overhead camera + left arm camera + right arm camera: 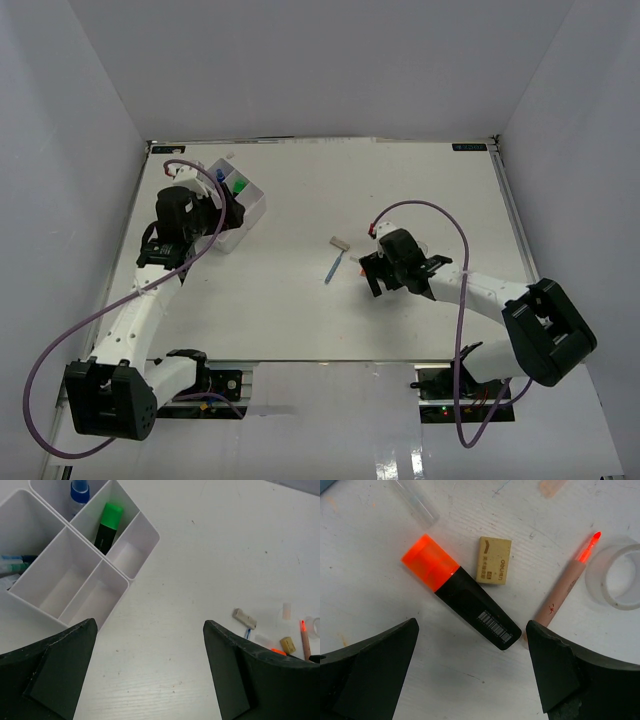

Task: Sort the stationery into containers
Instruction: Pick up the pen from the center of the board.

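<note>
Over at the far left of the white bench (300,190), the left hand (150,625) hovers just beside the white square plastic tray with low divider walls (146,531), its fingers spread wide apart and gripping nothing. Inside the tray, a black-bodied highlighter with a green cap (107,527) leans in one compartment, a white bottle with a blue cap (80,492) stands in the neighbouring one, and thin blue pens (12,562) lie in a compartment at the left edge of the left wrist view. Meanwhile, right of the bench's middle, the right hand (472,630) hangs low over a loose cluster, its fingers likewise apart and holding nothing. Between those fingers lies a black-bodied highlighter with an orange cap (460,592), slanted, with a small beige rectangular eraser (494,560) just beside it. A pink pen with a bright red tip (565,587) lies near the right finger, next to a clear tape ring (615,577). Another thin blue pen (335,268) and a small grey eraser (340,243) rest on the bench just left of that hand.
</note>
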`<state>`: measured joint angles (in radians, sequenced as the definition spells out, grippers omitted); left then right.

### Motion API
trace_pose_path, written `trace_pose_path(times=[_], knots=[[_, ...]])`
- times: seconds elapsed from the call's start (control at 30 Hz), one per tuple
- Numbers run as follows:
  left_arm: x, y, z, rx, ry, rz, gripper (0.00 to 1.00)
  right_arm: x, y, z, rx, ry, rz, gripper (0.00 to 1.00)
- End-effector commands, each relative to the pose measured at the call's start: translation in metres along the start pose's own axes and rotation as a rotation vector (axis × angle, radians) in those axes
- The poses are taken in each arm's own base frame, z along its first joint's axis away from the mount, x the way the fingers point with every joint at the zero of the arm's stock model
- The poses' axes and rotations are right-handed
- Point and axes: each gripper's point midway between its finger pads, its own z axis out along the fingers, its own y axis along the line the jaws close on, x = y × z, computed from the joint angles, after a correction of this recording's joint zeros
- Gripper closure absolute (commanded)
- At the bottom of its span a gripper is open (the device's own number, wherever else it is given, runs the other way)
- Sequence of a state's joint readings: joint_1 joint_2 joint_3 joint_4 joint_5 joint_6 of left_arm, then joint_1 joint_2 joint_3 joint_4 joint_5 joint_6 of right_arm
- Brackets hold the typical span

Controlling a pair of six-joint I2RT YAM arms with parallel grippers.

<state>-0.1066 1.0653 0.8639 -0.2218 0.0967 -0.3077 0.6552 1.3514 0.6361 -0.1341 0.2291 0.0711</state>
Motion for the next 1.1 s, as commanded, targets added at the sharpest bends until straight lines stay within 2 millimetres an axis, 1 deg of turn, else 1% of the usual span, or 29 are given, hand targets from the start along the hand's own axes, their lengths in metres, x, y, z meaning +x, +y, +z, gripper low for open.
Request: trace_pose_path(times=[0.0, 0.27, 0.3, 0.33, 0.37, 0.43, 0.47, 0.53, 0.57, 0.67, 0.7, 0.83, 0.87, 0.9, 0.93, 0.97, 1.0, 1.07], knots=[[0.000, -0.008, -0.005, 0.053, 0.003, 0.019, 0.02, -0.013, 0.005, 0.002, -0.033, 0.001, -0.009, 0.06], [0.002, -0.011, -0.005, 0.070, 0.011, 0.012, 0.02, -0.009, 0.009, 0.011, -0.057, 0.037, -0.049, 0.07], [0.003, -0.012, -0.005, 0.075, 0.014, 0.011, 0.02, -0.008, 0.011, 0.012, -0.070, 0.045, -0.053, 0.09], [0.003, -0.012, -0.005, 0.075, 0.014, 0.011, 0.02, -0.009, 0.012, 0.013, -0.071, 0.046, -0.053, 0.09], [0.003, -0.012, -0.005, 0.075, 0.014, 0.010, 0.02, -0.008, 0.013, 0.013, -0.079, 0.051, -0.051, 0.12], [0.003, -0.013, -0.005, 0.079, 0.017, 0.008, 0.02, -0.004, 0.016, 0.012, -0.096, 0.076, -0.048, 0.14], [0.003, -0.014, -0.005, 0.087, 0.018, 0.005, 0.02, -0.004, 0.017, 0.012, -0.101, 0.081, -0.040, 0.18], [0.004, -0.016, -0.005, 0.094, 0.020, 0.002, 0.02, 0.001, 0.019, 0.010, -0.109, 0.110, -0.035, 0.21], [0.004, -0.018, -0.005, 0.104, 0.024, -0.001, 0.02, 0.001, 0.021, 0.008, -0.115, 0.112, -0.030, 0.25], [0.005, -0.022, -0.006, 0.125, 0.030, -0.007, 0.02, 0.005, 0.024, 0.003, -0.123, 0.125, -0.022, 0.32], [0.006, -0.023, -0.007, 0.134, 0.034, -0.013, 0.02, 0.004, 0.024, 0.000, -0.123, 0.121, -0.014, 0.36], [0.014, -0.035, -0.011, 0.200, 0.075, -0.034, 0.02, 0.011, 0.025, -0.003, -0.112, 0.138, -0.014, 0.43], [0.015, -0.038, -0.013, 0.214, 0.083, -0.039, 0.02, 0.012, 0.024, -0.002, -0.105, 0.138, -0.018, 0.48], [0.016, -0.040, -0.015, 0.224, 0.091, -0.046, 0.02, 0.017, 0.024, -0.002, -0.103, 0.144, -0.020, 0.50], [0.017, -0.045, -0.018, 0.249, 0.099, -0.058, 0.02, 0.018, 0.025, -0.002, -0.105, 0.141, -0.019, 0.53], [0.019, -0.048, -0.021, 0.262, 0.109, -0.067, 0.02, 0.018, 0.026, -0.003, -0.113, 0.136, -0.017, 0.59], [0.020, -0.051, -0.023, 0.277, 0.117, -0.075, 0.02, 0.018, 0.028, -0.003, -0.116, 0.134, -0.018, 0.60], [0.022, -0.060, -0.029, 0.322, 0.139, -0.107, 0.02, 0.018, 0.030, -0.004, -0.121, 0.125, -0.022, 0.70]])
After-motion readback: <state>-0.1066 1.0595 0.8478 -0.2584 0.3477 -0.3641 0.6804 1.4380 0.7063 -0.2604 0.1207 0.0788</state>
